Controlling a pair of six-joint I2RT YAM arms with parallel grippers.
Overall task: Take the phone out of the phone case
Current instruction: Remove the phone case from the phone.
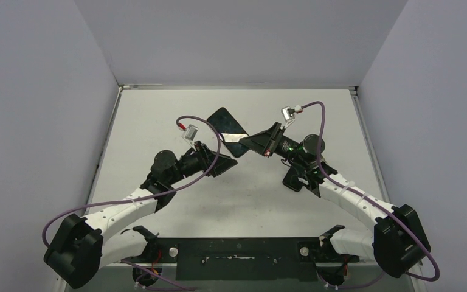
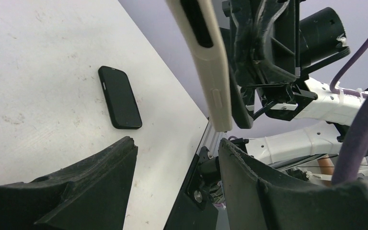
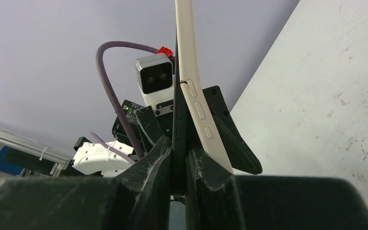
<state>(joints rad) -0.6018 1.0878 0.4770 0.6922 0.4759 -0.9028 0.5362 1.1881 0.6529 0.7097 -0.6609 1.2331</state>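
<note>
Phone, top view: black, up in the air, held by right claw.
Left claw, left wrist view: fingers apart, holding nothing; cream case upright beyond it, right against phone.
Right claw, right wrist view: clamped on phone edge.

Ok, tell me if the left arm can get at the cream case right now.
Probably yes: the left gripper is open and faces the cream case, still partly on the phone that the right gripper holds in the air just ahead, with nothing between them.
</note>
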